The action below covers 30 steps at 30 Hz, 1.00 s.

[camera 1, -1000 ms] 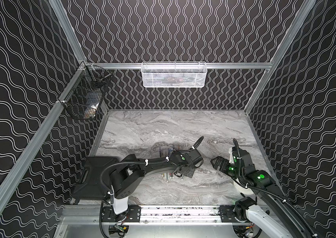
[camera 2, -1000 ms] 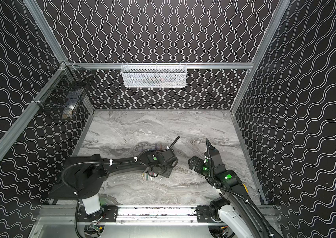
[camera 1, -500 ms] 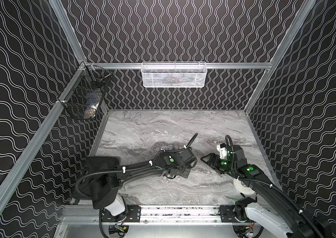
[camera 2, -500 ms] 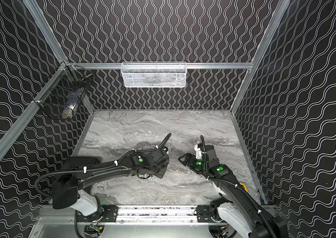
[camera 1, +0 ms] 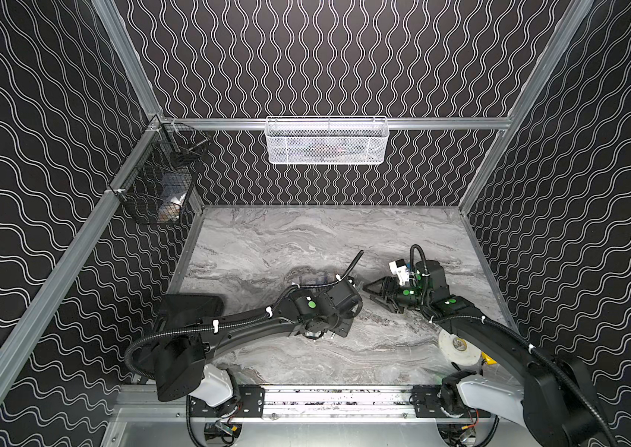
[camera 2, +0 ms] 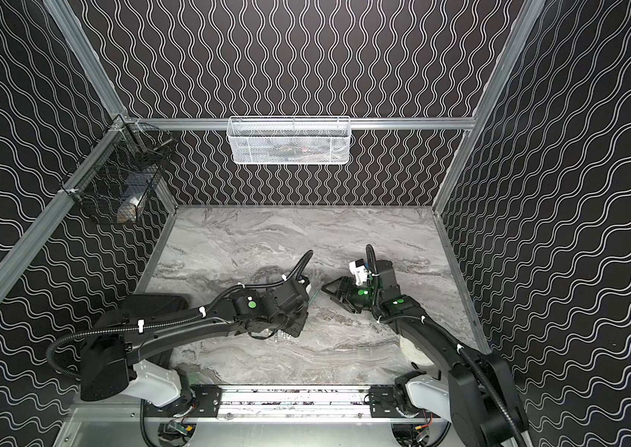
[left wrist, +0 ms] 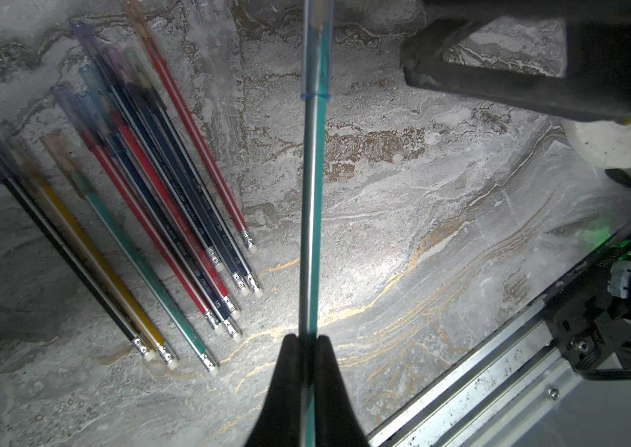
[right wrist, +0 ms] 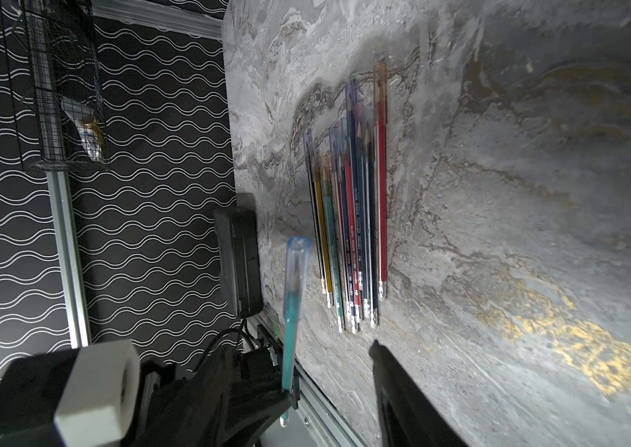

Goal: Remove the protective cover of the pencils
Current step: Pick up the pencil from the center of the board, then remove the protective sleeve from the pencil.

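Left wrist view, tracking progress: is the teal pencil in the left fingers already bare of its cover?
No, a clear bluish cover sheathes the tip of the teal pencil.

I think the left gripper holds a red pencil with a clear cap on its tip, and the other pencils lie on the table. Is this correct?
Not quite. The left gripper holds a green pencil, not a red one; the left wrist view shows it. The clear cap is on its tip, and the other pencils lie on the table.
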Tool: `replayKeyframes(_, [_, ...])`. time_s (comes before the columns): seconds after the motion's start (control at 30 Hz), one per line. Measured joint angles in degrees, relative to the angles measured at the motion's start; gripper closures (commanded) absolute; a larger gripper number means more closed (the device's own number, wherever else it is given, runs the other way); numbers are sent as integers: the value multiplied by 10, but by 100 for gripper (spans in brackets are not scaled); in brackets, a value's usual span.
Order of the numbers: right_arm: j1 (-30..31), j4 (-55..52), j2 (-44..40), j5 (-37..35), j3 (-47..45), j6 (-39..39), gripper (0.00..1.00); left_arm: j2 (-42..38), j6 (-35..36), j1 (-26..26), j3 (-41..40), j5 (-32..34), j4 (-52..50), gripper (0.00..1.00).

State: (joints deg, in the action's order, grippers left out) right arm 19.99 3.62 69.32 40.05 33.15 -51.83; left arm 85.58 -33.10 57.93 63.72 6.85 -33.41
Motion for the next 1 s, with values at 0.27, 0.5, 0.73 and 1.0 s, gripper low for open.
replayKeyframes(0.27, [6, 49, 50, 16, 18, -18, 50, -7, 0, 1, -8, -7, 5, 92])
replayKeyframes(0.5, [16, 66, 78, 23, 32, -24, 58, -8, 0, 2, -13, -9, 7, 92])
replayKeyframes(0.73, [25, 76, 91, 23, 32, -33, 74, -8, 0, 2, -10, -9, 8, 92])
replayKeyframes(1.0, [26, 83, 91, 22, 28, -41, 90, -7, 0, 5, -7, -9, 8, 91])
